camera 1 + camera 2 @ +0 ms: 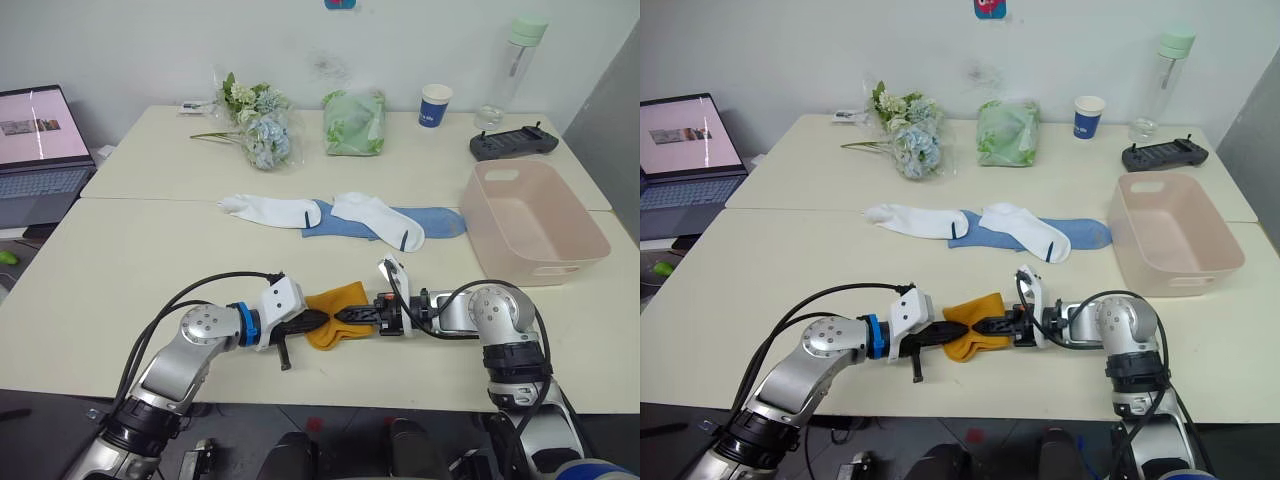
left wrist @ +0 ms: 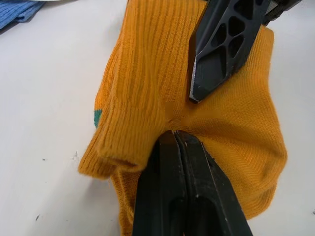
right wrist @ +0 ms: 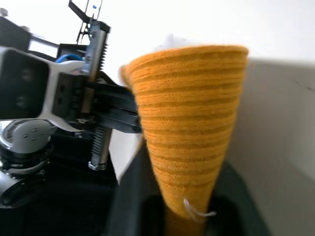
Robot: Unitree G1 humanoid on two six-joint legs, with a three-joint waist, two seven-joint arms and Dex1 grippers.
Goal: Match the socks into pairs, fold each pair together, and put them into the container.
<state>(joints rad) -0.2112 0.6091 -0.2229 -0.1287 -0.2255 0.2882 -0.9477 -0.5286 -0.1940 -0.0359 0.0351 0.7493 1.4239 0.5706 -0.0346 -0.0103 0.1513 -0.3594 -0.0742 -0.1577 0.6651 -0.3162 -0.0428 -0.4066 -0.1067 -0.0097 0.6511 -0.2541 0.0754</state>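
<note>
A folded bundle of mustard-yellow socks (image 1: 335,312) lies near the table's front edge, its ribbed fabric (image 2: 147,88) bunched up. My left gripper (image 1: 317,320) is shut on its left side, fingertips (image 2: 170,147) pinched together on the fabric. From the right, my right gripper (image 1: 347,314) is shut on the same bundle, and the fabric (image 3: 189,123) rises between its fingers. Two white socks (image 1: 270,210) (image 1: 380,220) lie over two light blue socks (image 1: 335,228) (image 1: 440,221) mid-table. The pink container (image 1: 545,270) stands to the right with nothing showing inside.
On the far table lie a flower bunch (image 1: 262,125), a green cloth bundle (image 1: 354,122), a paper cup (image 1: 434,104), a bottle (image 1: 512,70) and a black controller (image 1: 513,143). An open laptop (image 1: 35,150) sits at far left.
</note>
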